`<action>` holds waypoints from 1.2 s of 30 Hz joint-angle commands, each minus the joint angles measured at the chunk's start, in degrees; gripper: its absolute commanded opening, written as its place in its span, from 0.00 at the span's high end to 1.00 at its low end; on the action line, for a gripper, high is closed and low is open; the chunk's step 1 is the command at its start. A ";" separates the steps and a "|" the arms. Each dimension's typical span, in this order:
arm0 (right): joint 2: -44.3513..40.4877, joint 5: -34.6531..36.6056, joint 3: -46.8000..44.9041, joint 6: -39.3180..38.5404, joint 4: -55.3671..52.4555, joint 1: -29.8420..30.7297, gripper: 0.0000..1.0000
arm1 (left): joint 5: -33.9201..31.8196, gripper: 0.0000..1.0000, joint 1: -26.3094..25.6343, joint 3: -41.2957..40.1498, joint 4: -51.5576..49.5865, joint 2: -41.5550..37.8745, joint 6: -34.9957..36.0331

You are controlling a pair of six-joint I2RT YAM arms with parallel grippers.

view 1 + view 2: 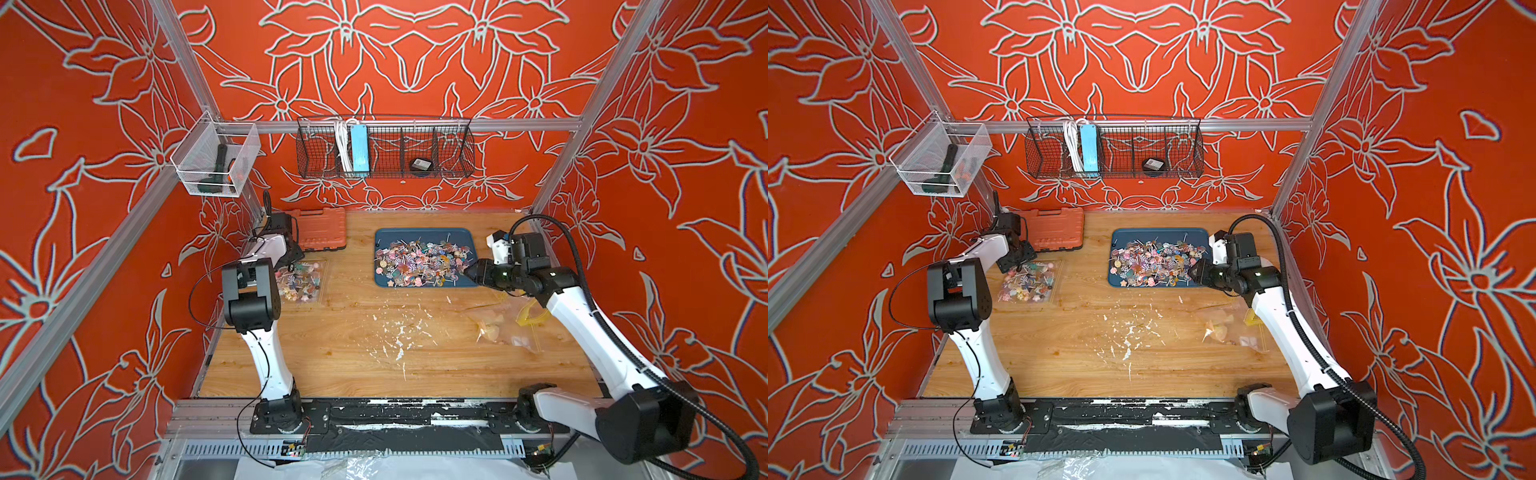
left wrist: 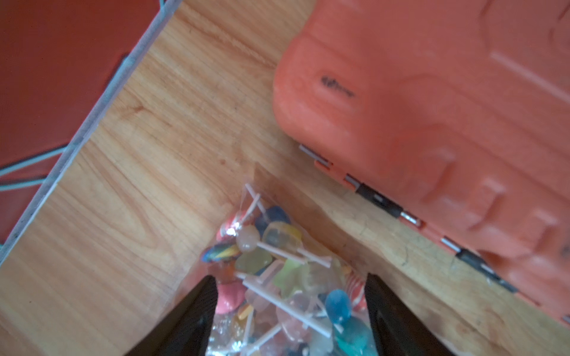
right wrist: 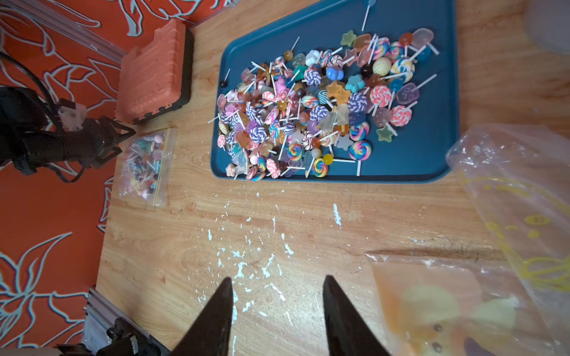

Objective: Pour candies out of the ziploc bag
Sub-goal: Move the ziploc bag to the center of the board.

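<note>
Both top views sit high at the front, looking down n back over the whole table [image 1: 332, 357], nearly the same pic. Left wrist cam is super close, aimed down at the ziploc bag [image 2: 277, 277] n the orange case [image 2: 431, 108]. Right wrist cam hangs higher, looks across the table to the blue tray [image 3: 416, 157]; also catches that bag n case, farther off.

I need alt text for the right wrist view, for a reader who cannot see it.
A blue tray heaped with tiny lollipops sits on a wooden table beyond the open, empty right claw. The left claw is at a small candy bag near an orange case; clear bags lie nearby.
</note>
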 commanded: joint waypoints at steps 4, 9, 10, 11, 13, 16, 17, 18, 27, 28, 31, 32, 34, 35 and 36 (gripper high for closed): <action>0.12 -1.16 -0.88 -0.47 0.71 0.25 0.52 | 2.12 0.22 -0.29 0.30 -3.00 -5.04 0.21; -0.15 -1.26 -1.42 -0.29 0.99 0.29 0.51 | 0.11 0.22 -0.87 -1.79 -4.08 -4.15 -1.41; -0.12 -1.26 -1.42 -0.35 1.02 0.27 0.51 | 0.01 0.22 -1.13 -2.62 -3.72 -4.01 -1.62; -0.16 -1.34 -1.51 -0.43 1.12 0.32 0.51 | -0.22 0.22 -1.46 -3.60 -3.36 -4.02 -2.07; -0.09 -1.48 -1.51 -0.43 1.12 0.29 0.51 | -0.52 0.22 -1.89 -5.09 -2.70 -3.82 -2.80; -0.18 -1.88 -1.77 -0.52 1.27 0.31 0.51 | -0.91 0.22 -2.04 -7.09 -1.61 -3.66 -3.75; -0.23 -1.92 -1.84 -0.54 1.26 0.26 0.51 | -1.12 0.22 -2.05 -7.55 -1.31 -3.57 -3.92; -0.21 -1.88 -1.94 -0.61 1.29 0.27 0.51 | -1.26 0.22 -2.13 -7.91 -1.12 -3.54 -4.06; -0.04 -2.64 -2.00 -0.45 1.82 0.26 0.50 | 0.04 0.22 -3.68 -11.80 -1.23 -5.01 -4.79; -0.07 -2.73 -2.02 -0.47 1.76 0.30 0.50 | 0.33 0.22 -4.12 -12.85 -1.09 -5.50 -4.97; -0.47 -3.13 -2.08 -0.45 1.83 0.29 0.50 | 1.21 0.22 -5.58 -16.45 -0.62 -7.31 -5.25; -0.56 -3.25 -2.13 -0.44 1.99 0.31 0.50 | 1.47 0.22 -6.18 -17.90 -0.49 -8.11 -5.46; -0.99 -3.52 -2.29 -0.48 2.15 0.27 0.50 | 2.45 0.22 -7.11 -21.24 0.06 -10.27 -6.01; -1.09 -3.75 -2.30 -0.34 2.24 0.24 0.50 | 3.17 0.22 -7.50 -23.17 0.43 -11.59 -6.36; -1.21 -3.97 -2.30 -0.41 2.26 0.33 0.50 | 3.84 0.22 -7.88 -24.77 0.78 -12.92 -6.71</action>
